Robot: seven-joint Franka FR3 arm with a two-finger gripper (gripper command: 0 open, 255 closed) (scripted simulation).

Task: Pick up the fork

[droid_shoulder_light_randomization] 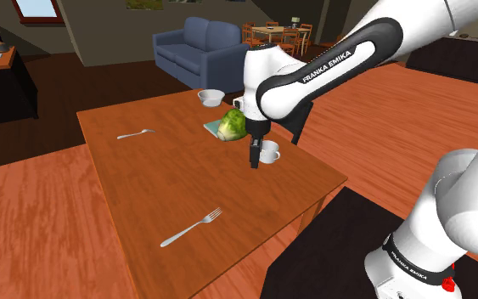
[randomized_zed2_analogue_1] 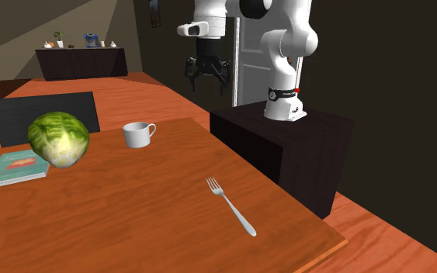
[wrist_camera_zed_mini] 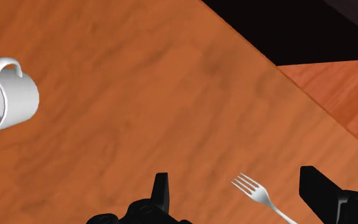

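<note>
Gripper: my gripper [droid_shoulder_light_randomization: 253,161] hangs spread and empty over the table [droid_shoulder_light_randomization: 143,178], beside the white mug [droid_shoulder_light_randomization: 269,153].
Fork: the nearer fork [droid_shoulder_light_randomization: 193,228] lies flat toward the shoulder view's lower left.
Axis: tines toward my gripper, handle away.
Other: a second fork [droid_shoulder_light_randomization: 135,133] lies well apart, far left.
Obstacles: I judge that nothing blocks the way; the cabbage [droid_shoulder_light_randomization: 233,125] sits behind.

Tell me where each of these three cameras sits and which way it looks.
Shoulder view: beside the black box stand, looking down across the brown wooden table; shows the white arm and black two-finger gripper.
Second exterior view: across the table, facing the arm on its stand.
Wrist view: on the gripper, looking down at the table; both open fingers show.
Shared: all three see the slim silver fork and white handled mug.
</note>
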